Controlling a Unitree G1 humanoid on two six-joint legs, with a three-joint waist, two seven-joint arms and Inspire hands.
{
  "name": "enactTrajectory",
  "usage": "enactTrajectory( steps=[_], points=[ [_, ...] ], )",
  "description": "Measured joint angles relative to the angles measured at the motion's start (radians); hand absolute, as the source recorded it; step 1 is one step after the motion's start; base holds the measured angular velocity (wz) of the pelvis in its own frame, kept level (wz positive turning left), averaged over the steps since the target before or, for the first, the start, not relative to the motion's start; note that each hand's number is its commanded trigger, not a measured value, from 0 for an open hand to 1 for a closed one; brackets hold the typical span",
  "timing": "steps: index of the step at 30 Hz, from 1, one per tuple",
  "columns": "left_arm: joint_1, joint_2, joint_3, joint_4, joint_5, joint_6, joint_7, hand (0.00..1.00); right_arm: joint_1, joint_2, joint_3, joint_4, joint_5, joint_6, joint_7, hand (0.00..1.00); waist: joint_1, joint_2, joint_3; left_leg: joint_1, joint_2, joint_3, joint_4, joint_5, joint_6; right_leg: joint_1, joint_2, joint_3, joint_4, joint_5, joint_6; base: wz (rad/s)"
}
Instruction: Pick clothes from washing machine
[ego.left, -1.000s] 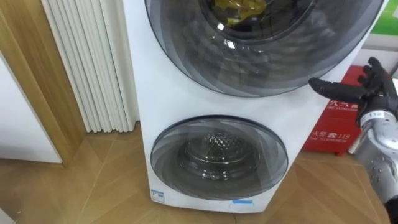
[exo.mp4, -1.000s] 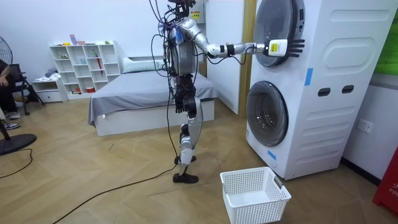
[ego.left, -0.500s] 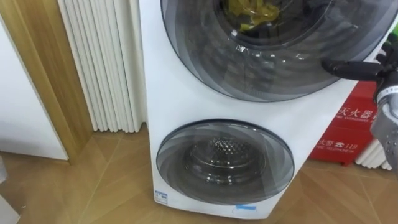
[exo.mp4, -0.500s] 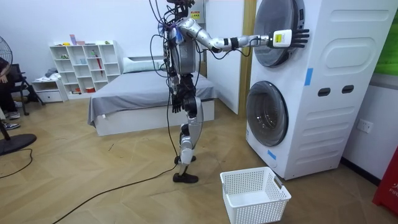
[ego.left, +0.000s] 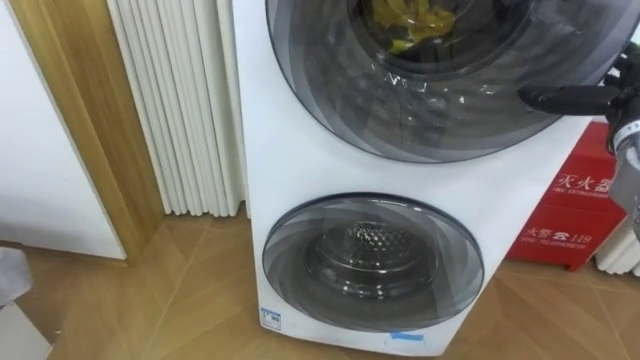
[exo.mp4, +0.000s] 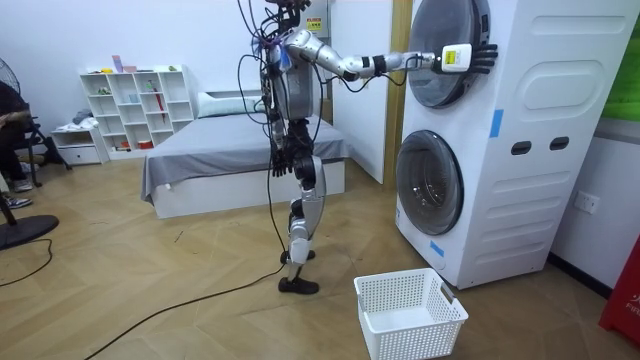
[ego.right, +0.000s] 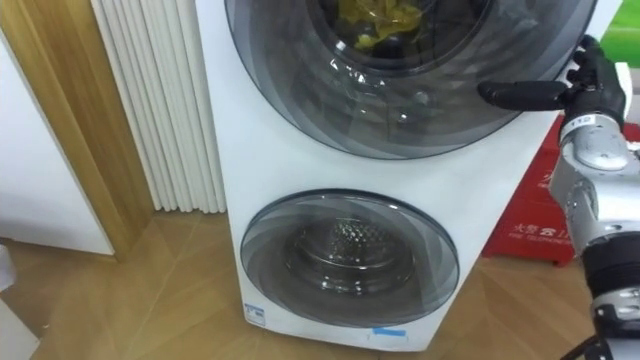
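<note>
A white washing machine (exo.mp4: 520, 130) has two round doors stacked, both closed. Behind the dark glass of the upper door (ego.left: 450, 100) lie yellow clothes (ego.left: 405, 18), seen at the top of the eye views. My right hand (ego.right: 590, 85) is at the upper door's right rim, its thumb (ego.right: 520, 95) lying straight across the glass edge and its fingers spread, holding nothing. In the room view I stand in front of the machine with the right arm stretched out to that door (exo.mp4: 465, 57). My left hand (exo.mp4: 283, 160) hangs by my hip.
The lower door (ego.left: 372, 262) shows a bare steel drum. A white laundry basket (exo.mp4: 410, 312) stands on the wooden floor in front of the machine. A red box (ego.left: 575, 215) sits right of the machine and a white ribbed panel (ego.left: 175, 100) left of it.
My right hand has risen and gone further along the upper door to its right rim. The eye views have shifted, which is the camera's own move.
</note>
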Motion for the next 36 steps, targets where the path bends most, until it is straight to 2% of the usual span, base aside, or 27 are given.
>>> enactTrajectory(
  steps=[4, 6, 11, 18, 27, 29, 34, 36],
  points=[
    [0.002, 0.003, 0.000, -0.001, 0.008, -0.001, -0.008, 0.00, 0.000, -0.010, 0.005, 0.000, 0.002, 0.000, 0.009, 0.00, 0.005, 0.000, 0.0006, -0.002, 0.000, 0.000, 0.000, 0.000, 0.000, -0.002, 0.000, 0.000, 0.001, 0.000, 0.000, -0.02],
    [0.002, 0.007, 0.000, -0.001, 0.008, -0.003, -0.011, 0.00, -0.004, -0.015, 0.044, 0.000, 0.001, -0.002, -0.002, 0.00, 0.006, -0.002, 0.0031, -0.004, 0.000, 0.000, 0.000, 0.000, 0.000, -0.010, 0.000, 0.002, 0.000, 0.000, 0.000, 0.00],
    [0.001, 0.007, -0.006, 0.001, 0.008, -0.019, -0.017, 0.00, -0.013, -0.024, 0.074, 0.001, -0.001, -0.005, -0.004, 0.00, 0.006, -0.009, 0.0073, -0.014, 0.000, 0.002, 0.001, 0.000, 0.000, -0.018, 0.000, 0.006, 0.001, 0.001, -0.001, -0.05],
    [0.002, 0.007, -0.004, 0.020, 0.009, -0.039, -0.040, 0.00, -0.016, -0.024, 0.096, -0.031, -0.009, -0.004, -0.002, 0.00, 0.009, -0.009, 0.0084, -0.017, 0.002, 0.003, -0.002, 0.000, 0.000, -0.033, 0.002, 0.029, 0.006, 0.001, -0.002, -0.09],
    [-0.001, 0.009, -0.006, 0.026, 0.007, -0.058, -0.047, 0.00, -0.016, -0.027, 0.136, -0.100, -0.008, 0.002, 0.000, 0.00, 0.000, -0.009, 0.0084, -0.017, 0.005, 0.000, -0.012, 0.000, 0.000, -0.053, 0.002, 0.030, 0.016, 0.002, -0.003, -0.10],
    [-0.003, 0.014, -0.006, 0.032, 0.007, -0.059, -0.057, 0.00, -0.016, -0.037, 0.156, -0.108, -0.008, 0.003, 0.002, 0.00, -0.003, -0.010, 0.0089, -0.015, 0.005, 0.001, -0.015, 0.000, 0.000, -0.053, 0.002, 0.030, 0.017, 0.002, -0.003, -0.06],
    [-0.002, 0.038, -0.005, 0.041, 0.006, -0.060, -0.065, 0.00, -0.015, -0.065, 0.189, -0.163, -0.048, 0.036, 0.013, 0.00, -0.005, -0.013, 0.0106, -0.009, 0.006, 0.000, -0.016, 0.000, 0.000, -0.054, 0.002, 0.032, 0.017, 0.002, -0.003, -0.07],
    [-0.001, 0.041, -0.005, 0.040, 0.007, -0.061, -0.067, 0.00, 0.008, -0.095, 0.189, -0.252, -0.067, 0.052, 0.014, 0.00, -0.006, -0.013, 0.0106, -0.007, 0.006, -0.002, -0.019, 0.000, 0.000, -0.056, 0.002, 0.033, 0.018, 0.002, -0.003, -0.10]
  ],
)
